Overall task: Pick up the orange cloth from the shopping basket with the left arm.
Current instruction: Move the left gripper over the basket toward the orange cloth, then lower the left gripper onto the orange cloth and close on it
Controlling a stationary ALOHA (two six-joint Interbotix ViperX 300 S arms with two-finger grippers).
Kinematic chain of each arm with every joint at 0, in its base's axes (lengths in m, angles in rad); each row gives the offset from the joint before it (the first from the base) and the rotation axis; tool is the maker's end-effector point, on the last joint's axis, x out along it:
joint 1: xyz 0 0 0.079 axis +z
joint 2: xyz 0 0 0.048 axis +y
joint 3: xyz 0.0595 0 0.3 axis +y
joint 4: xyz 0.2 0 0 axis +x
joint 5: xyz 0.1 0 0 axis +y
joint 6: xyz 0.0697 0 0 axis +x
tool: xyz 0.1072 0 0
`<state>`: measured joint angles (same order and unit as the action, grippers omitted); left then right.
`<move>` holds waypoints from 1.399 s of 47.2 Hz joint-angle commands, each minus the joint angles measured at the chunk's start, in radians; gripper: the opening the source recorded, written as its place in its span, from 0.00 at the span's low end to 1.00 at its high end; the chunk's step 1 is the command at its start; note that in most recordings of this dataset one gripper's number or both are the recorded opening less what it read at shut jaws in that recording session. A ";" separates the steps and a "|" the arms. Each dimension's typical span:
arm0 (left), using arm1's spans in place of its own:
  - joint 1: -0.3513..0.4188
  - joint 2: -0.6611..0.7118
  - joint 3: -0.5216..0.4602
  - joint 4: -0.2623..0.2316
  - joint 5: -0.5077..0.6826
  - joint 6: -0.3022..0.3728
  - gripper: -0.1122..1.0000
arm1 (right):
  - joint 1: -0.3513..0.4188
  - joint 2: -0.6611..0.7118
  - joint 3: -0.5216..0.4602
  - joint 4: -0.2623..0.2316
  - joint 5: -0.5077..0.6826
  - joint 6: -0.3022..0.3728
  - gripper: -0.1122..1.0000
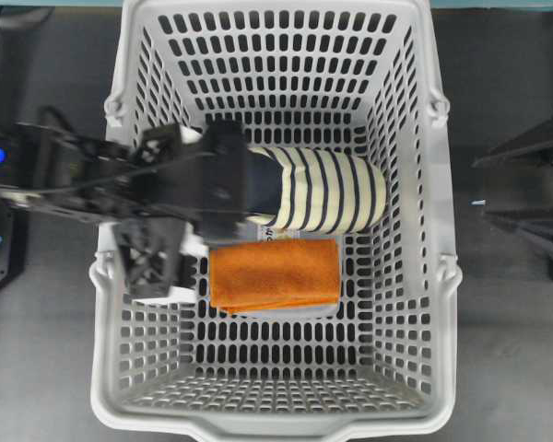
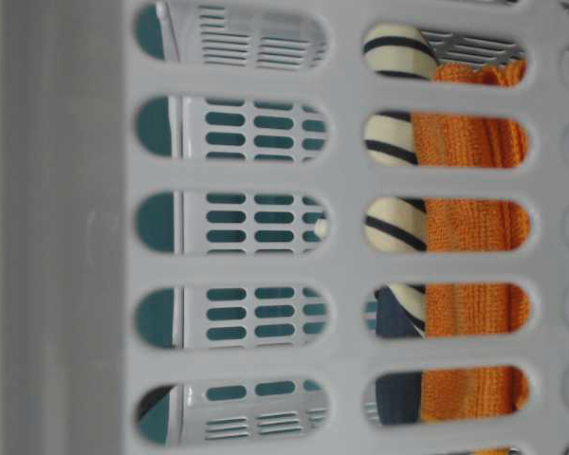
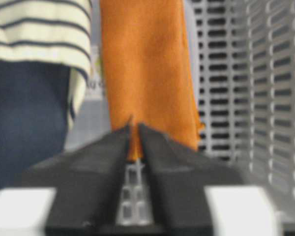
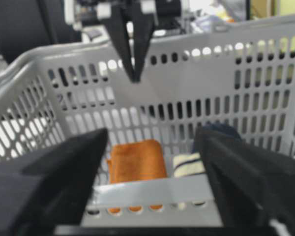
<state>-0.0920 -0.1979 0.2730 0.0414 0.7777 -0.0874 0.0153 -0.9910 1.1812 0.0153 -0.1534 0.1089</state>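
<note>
The orange cloth (image 1: 275, 274) lay folded flat on the floor of the shopping basket (image 1: 442, 276), about midway along it and nearer the left wall. Just beyond its far edge lay a rolled cream garment with navy stripes (image 1: 327, 190), dark blue at its left end. The left gripper (image 3: 134, 129) hung inside the basket above the cloth's left edge; its fingers stood nearly pressed together with a thin slit between them, gripping nothing. The right gripper (image 4: 150, 147) waited outside the basket's right wall, its fingers spread wide and empty.
</note>
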 commanded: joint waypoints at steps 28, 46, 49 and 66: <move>-0.015 0.330 -0.170 0.003 0.057 -0.055 0.86 | 0.002 0.005 -0.014 0.003 -0.005 0.000 0.77; -0.023 0.393 -0.127 0.003 -0.014 -0.106 0.86 | 0.002 0.005 -0.012 0.003 -0.003 0.002 0.77; -0.023 0.394 -0.115 0.003 -0.017 -0.110 0.85 | 0.002 0.005 -0.012 0.003 -0.005 0.002 0.77; -0.021 0.364 -0.103 0.003 -0.014 -0.084 0.36 | 0.002 0.005 -0.009 0.003 -0.002 0.002 0.77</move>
<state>-0.1150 0.1841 0.1825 0.0414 0.7624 -0.1779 0.0153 -0.9925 1.1827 0.0153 -0.1519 0.1089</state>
